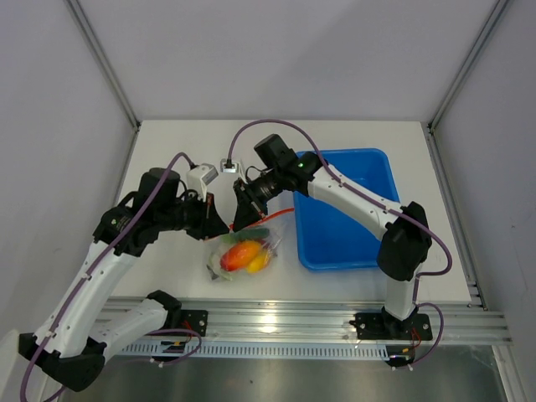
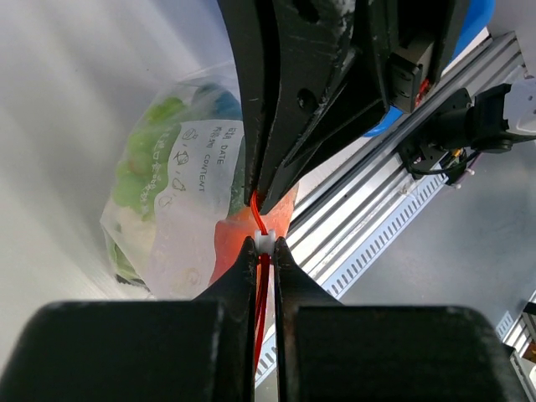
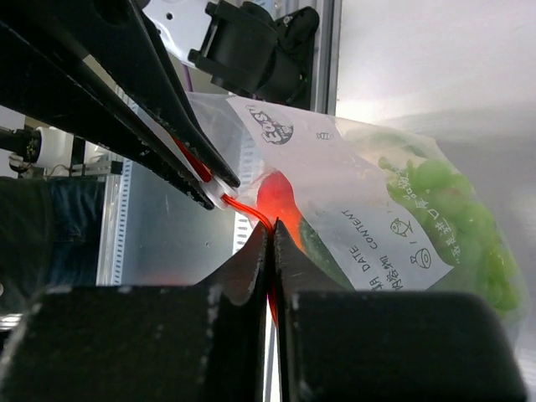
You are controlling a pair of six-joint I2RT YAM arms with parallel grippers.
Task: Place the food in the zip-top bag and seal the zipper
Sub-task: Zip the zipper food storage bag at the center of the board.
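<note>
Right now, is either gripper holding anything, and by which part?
Both. The left gripper and the right gripper each pinch the zip-top bag by its red-orange zipper, close beside each other.

Blue rectangular plastic tray point(image 1: 335, 244): on the right half of the white worktop point(image 1: 167, 142), long side running front to back.
Slotted aluminium rail point(image 1: 293, 322): along the worktop's near edge.
Pale enclosure walls with metal corner posts point(image 1: 107, 67): left, right and behind.
</note>
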